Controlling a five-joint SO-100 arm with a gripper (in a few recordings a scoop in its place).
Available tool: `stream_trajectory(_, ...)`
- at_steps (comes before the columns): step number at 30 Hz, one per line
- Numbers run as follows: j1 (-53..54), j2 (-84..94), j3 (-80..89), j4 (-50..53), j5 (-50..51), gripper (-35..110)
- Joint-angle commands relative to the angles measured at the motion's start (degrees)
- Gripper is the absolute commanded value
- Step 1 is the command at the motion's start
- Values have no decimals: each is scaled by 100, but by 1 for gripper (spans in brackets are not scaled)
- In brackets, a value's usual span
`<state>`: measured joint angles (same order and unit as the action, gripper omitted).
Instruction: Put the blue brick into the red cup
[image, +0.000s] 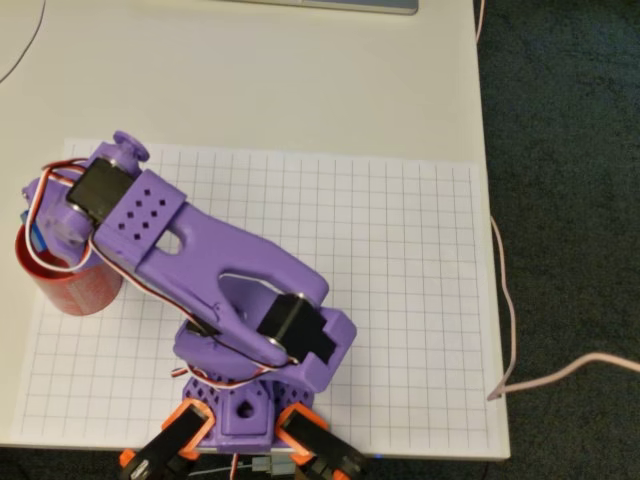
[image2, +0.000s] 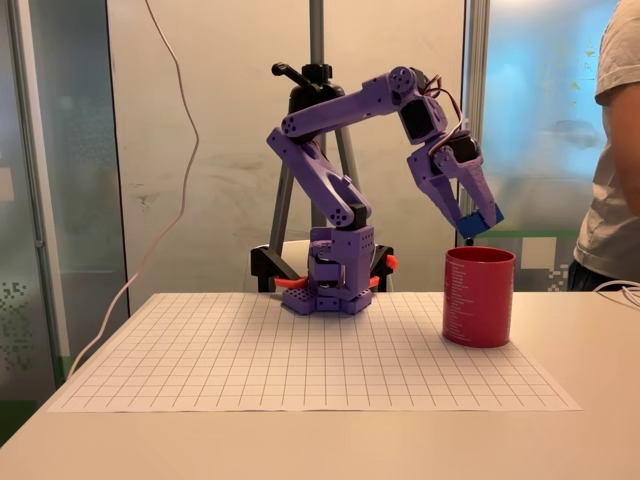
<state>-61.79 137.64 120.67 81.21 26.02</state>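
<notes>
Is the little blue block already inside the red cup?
No, in the fixed view the blue brick is held in the gripper above the red cup.

My purple arm (image2: 330, 150) rises from its base, folds at the elbow and reaches out, wrist bent downward. My jaws (image2: 478, 222) point down, clamped on the blue brick (image2: 481, 221).

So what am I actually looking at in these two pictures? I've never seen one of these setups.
It's a small purple robot arm bolted at the edge of a white table covered by a grid sheet. One picture looks straight down from above; the other is taken from in front at table height. A red cup stands on the sheet. The gripper hangs just above the cup's rim, pinching a blue brick. A person stands at the right edge of the fixed view.
</notes>
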Motion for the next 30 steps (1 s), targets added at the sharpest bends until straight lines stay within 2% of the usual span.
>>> stream_trajectory(1, -264, 255, -141, 220, 281, 44)
stream_trajectory(2, -299, 308, -105, 220, 290, 51)
stream_trajectory(3, -316, 334, -79, 220, 246, 52)
stream_trajectory(20, -316, 387, 53, 220, 123, 52)
stream_trajectory(21, -308, 387, 53, 220, 79, 39)
stream_trajectory(22, -281, 378, 18, 185, 44, 0)
stream_trajectory(24, -167, 334, -53, 352, 387, 0)
stream_trajectory(30, -193, 413, 70, 193, 316, 0)
